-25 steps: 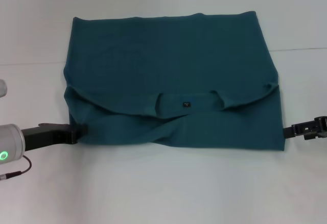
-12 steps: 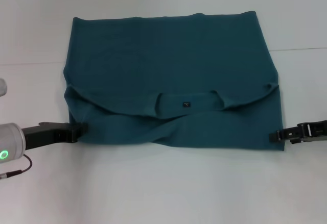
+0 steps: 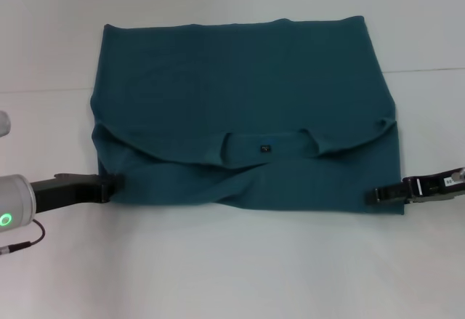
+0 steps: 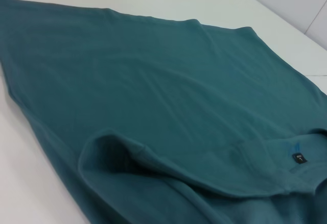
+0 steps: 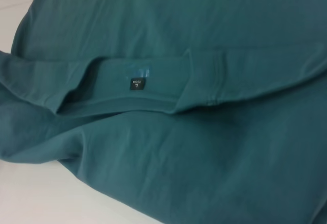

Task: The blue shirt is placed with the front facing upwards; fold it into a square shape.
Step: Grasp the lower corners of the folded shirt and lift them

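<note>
White tabletop w/ the blue shirt spread flat, part-folded, neck label near front edge. Left gripper at near-left corner, right gripper at near-right corner; jaw state can't tell for either. Likely corner-grab step; next needs both pinching, lifting together.

Soft, even light falls from overhead, bright on the white table, with no glare. The blue shirt casts only thin shadows along its folds. Near the left gripper cloth blurs slightly; the neck label reads soft.
</note>
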